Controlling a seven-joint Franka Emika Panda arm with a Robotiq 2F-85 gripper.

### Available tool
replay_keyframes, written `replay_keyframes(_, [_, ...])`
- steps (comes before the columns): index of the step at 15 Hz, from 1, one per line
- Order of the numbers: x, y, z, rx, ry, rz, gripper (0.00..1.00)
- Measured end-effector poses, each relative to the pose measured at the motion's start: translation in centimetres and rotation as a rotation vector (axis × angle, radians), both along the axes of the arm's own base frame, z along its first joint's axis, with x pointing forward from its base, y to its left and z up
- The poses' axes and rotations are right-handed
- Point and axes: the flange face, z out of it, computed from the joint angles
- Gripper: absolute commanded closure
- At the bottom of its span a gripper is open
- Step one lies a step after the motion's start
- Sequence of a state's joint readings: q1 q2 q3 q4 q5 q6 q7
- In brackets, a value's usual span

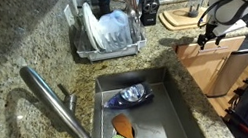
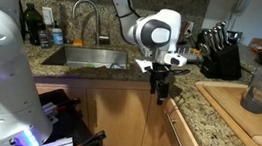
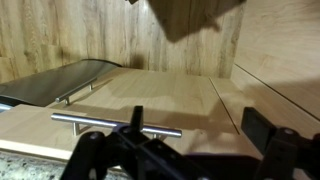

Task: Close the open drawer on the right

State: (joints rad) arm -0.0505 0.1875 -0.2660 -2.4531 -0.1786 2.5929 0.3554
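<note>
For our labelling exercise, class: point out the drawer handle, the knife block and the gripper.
drawer handle (image 3: 100, 120): wrist view, middle of bar.
knife block (image 2: 220, 62): an exterior view, front side.
gripper (image 2: 161, 92): an exterior view, between fingertips.

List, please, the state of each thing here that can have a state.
drawer: closed
gripper: open, holding nothing
faucet: no water seen running
dish rack: loaded with plates
sink: holds a dark blue item and a spatula
glass: upright on the cutting board
</note>
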Motion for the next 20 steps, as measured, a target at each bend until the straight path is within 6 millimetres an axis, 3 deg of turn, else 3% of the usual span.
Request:
replay_keyframes(2, [-0.3,0.0,-1.9,-0.022,0.031,-0.009,0.0])
replay_keyframes(4, [-0.2,0.1,-2.3,-0.024,0.027,-0.014,0.0])
replay_keyframes(12, [2.3,-1.3,-3.5,-0.127,-0.392,-0.008,0.0])
replay_keyframes(20, [2.5,-1.7,-3.8,-0.14,-0.38,-0.045,0.0])
